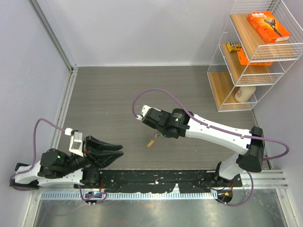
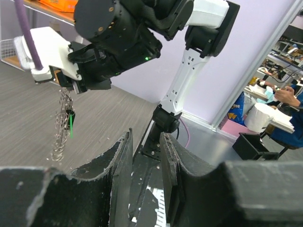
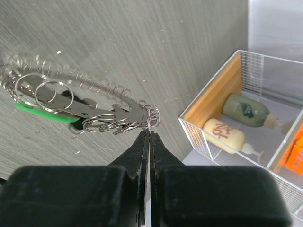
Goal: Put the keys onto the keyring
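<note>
Keyring point(image 3: 94, 116) hangs over table point(image 1: 118, 94) centre, R pincer point(image 3: 147, 135) clenched on it; L pincer point(image 2: 147, 156) released nr front edge.

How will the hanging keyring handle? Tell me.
Likely floppy: the keyring dangles as a loose chain below the right gripper. Probably swings if moved fast. Pinched by one small end loop, it might slip.

My right arm point(image 1: 213, 127) reaches from 4 o'clock toward centre, wrist tipped down. Right gripper point(image 3: 147, 135) is pinched tight on the keyring point(image 3: 71, 101). My left arm point(image 1: 52, 168) sits folded low at 8 o'clock. Left gripper point(image 1: 116, 150) points to 3 o'clock, fingers parted.
</note>
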